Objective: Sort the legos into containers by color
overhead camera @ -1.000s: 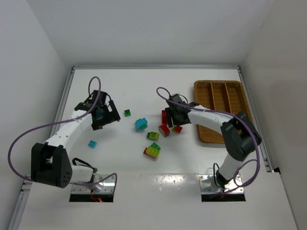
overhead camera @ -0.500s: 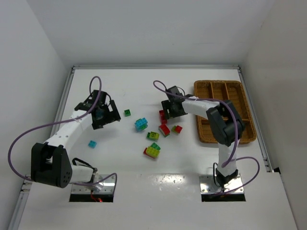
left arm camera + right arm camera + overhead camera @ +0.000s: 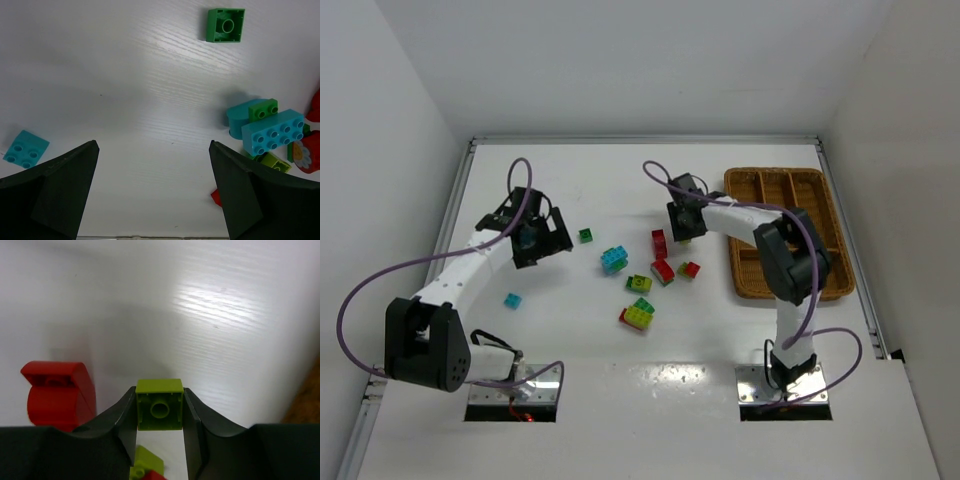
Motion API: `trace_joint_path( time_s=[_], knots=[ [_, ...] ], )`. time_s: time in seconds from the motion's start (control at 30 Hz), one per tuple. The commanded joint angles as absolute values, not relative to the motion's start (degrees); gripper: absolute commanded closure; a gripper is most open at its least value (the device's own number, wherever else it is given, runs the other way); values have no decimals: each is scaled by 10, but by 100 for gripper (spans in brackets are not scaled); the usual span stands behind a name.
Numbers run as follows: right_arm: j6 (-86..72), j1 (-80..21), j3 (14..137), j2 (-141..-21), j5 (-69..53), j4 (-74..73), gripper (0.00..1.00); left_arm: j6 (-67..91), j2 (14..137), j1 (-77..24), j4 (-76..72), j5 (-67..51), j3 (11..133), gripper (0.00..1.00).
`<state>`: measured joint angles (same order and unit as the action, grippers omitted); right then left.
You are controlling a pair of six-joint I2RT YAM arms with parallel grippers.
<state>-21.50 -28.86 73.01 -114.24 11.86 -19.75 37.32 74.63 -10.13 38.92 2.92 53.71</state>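
Two robot arms reach over a white table [image 3: 590, 180] scattered with legos [image 3: 637, 316]. The right gripper [image 3: 682, 222] clamps a yellow-green brick [image 3: 159, 405] between its fingers, beside a red brick [image 3: 57, 395] and near the left side of the wicker tray [image 3: 760, 292]. The left gripper [image 3: 152, 147] hangs wide open, holding nothing, over a green brick [image 3: 225, 25] and a small cyan brick [image 3: 25, 149] on the tabletop.

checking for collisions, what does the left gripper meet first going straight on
Likely bare table; the left gripper aims between the small cyan brick and the dark green brick, hitting neither.
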Motion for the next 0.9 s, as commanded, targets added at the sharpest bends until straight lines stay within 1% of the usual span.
trace_joint_path(
  time_s=[0.0, 0.13, 0.23, 0.3, 0.43, 0.57, 0.67, 0.7, 0.73, 0.8, 0.83, 0.87],
  knots=[
    [-249, -249, 757, -1040, 155, -208, 70, 359, 753, -97, 369, 15, 548, 1],
    [-299, -188, 714, -967, 201, -222, 70, 335, 753, -97, 351, 9, 548, 1],
    [-340, -132, 669, -922, 201, -198, 70, 328, 760, -97, 339, 4, 548, 1],
    [-352, -107, 663, -922, 195, -198, 70, 323, 769, -97, 339, -18, 553, 1],
    [-366, -57, 695, -974, 168, -204, 68, 302, 781, -102, 334, -54, 558, 1],
    [-372, -47, 731, -1024, 168, -193, 64, 291, 781, -107, 334, -60, 558, 1],
    [-380, -47, 765, -1046, 175, -207, 35, 285, 781, -107, 344, -66, 569, 1],
    [-380, -47, 770, -1041, 180, -207, 20, 280, 781, -107, 351, -52, 570, 1],
    [-380, -47, 770, -1033, 180, -207, 17, 279, 774, -107, 358, -42, 570, 1],
    [-374, -62, 763, -1012, 195, -202, 17, 286, 765, -107, 363, -28, 570, 1],
    [-374, -70, 752, -983, 195, -202, 17, 286, 758, -107, 370, -11, 570, 1],
    [-374, -76, 731, -966, 190, -202, 18, 293, 758, -107, 370, -1, 570, 1]
  ],
)
